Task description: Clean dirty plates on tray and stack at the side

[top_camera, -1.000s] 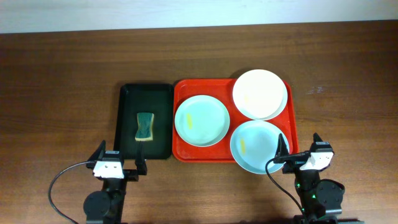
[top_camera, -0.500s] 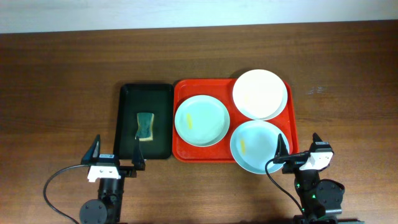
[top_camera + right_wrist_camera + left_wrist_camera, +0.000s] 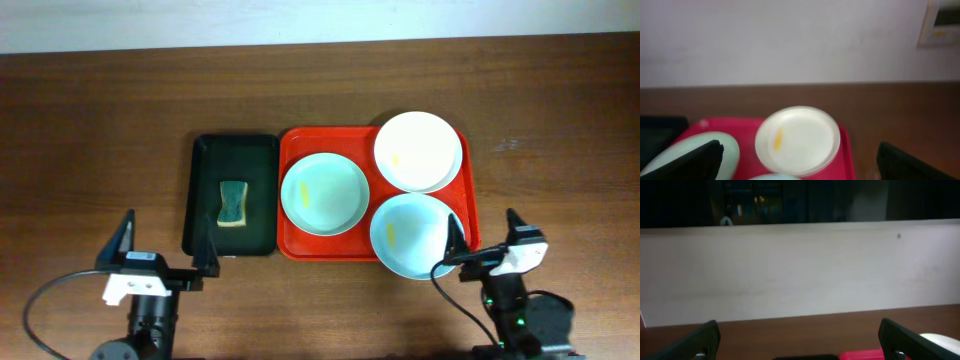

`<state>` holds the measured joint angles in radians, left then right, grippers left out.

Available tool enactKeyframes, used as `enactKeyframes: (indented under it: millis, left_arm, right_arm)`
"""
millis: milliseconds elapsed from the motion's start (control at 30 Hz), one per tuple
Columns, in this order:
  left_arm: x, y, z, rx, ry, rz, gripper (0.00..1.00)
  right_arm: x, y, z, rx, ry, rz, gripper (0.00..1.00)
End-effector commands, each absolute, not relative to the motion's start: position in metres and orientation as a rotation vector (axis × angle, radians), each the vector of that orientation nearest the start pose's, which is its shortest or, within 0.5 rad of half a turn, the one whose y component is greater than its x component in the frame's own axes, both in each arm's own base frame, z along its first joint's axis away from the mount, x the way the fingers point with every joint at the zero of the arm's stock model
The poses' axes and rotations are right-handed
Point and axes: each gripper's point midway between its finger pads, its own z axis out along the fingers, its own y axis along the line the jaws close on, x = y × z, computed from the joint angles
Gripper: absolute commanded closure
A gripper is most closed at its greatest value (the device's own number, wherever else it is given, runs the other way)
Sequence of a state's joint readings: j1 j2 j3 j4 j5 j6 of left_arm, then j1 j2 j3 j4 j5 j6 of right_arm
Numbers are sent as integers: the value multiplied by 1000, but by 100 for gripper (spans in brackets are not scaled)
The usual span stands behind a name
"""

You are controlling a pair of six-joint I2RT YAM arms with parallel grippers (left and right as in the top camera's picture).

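Note:
The red tray (image 3: 298, 246) lies mid-table and carries three plates. A pale blue-green plate (image 3: 324, 194) is on its left, a white plate (image 3: 418, 151) at its far right, and a second blue-green plate (image 3: 410, 235) at its near right. Each shows a small yellow smear. My left gripper (image 3: 170, 230) is open and empty, near the front edge and left of the tray. My right gripper (image 3: 485, 218) is also open and empty, just off the tray's near right corner. The right wrist view looks over the white plate (image 3: 797, 137) and the tray (image 3: 847, 150).
A dark green-black tray (image 3: 235, 160) holding a green sponge (image 3: 233, 203) sits against the red tray's left side. Bare brown table surrounds both trays. A pale wall runs along the table's far edge (image 3: 800, 270). Black cables loop beside each arm base.
My left arm has risen and moved slightly to the left. My right arm has risen slightly. Both grippers stay open; the plates have not moved.

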<state>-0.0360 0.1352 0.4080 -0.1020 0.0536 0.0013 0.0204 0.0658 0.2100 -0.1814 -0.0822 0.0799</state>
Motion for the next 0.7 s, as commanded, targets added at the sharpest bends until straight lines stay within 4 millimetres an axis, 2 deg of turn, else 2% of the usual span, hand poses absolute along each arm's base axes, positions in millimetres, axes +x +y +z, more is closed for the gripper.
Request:
enactKeyframes:
  millis: [0, 100, 233, 400, 533, 567, 600, 667]
  left_arm:
    - [227, -18, 344, 89, 1411, -59, 1]
    - [240, -22, 361, 105, 1478, -76, 1]
    - [260, -28, 365, 129, 1658, -110, 1]
    - [289, -30, 364, 129, 1926, -131, 1]
    - [302, -41, 346, 154, 2196, -213, 1]
    - [305, -43, 335, 155, 2289, -237, 1]
    - [309, -45, 318, 152, 2406, -262, 1]
    - [319, -46, 299, 145, 2498, -274, 1]
  right_arm:
    - [233, 23, 263, -27, 1601, 167, 2]
    - [240, 28, 286, -46, 1690, 194, 2]
    - [252, 39, 308, -72, 1886, 255, 2]
    - [268, 43, 314, -47, 2221, 294, 2]
    - [282, 44, 313, -26, 2400, 308, 2]
    - [286, 47, 312, -32, 2427, 336, 2]
    - [290, 60, 306, -57, 2474, 436, 2]
    - [296, 68, 295, -68, 2515, 502, 2]
